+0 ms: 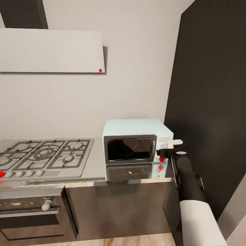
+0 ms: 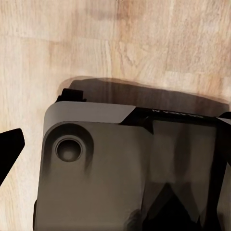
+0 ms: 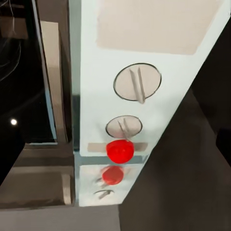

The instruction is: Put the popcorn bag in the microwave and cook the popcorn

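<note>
Microwave [image 1: 136, 140]: pale-blue box, dark glass door shut.

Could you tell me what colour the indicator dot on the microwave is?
Red, clearest in the right wrist view, below the two knobs.

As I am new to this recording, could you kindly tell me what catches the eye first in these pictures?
The pale-blue microwave stands on the grey countertop beside a tall dark cabinet, its door shut. The right gripper is up at its control panel, where two knobs sit above a bright red dot. Left of the microwave lies the gas hob, under a white hood.
</note>
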